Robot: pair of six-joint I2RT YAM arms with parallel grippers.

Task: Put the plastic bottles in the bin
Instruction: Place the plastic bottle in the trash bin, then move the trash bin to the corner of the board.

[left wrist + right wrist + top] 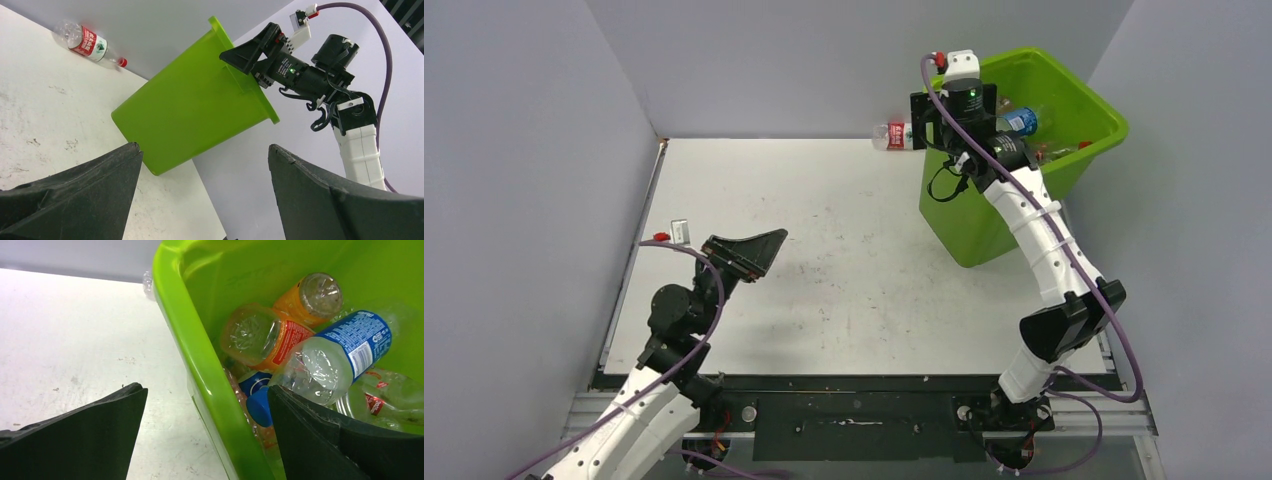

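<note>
Above, right gripper (205, 392) agape — straddling bin (185, 335) rim, bottles (327, 360) inside

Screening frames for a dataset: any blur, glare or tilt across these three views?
Top external: sharp, evenly lit. Left wrist: tilted, so the bin looks leaning; left fingers dark. Right wrist: right fingers soft-edged, highlights glinting on the blue-labelled bottle.

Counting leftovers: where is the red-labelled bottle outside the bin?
Top view: the bottle lies at the far edge of the table, just left of the bin.
</note>
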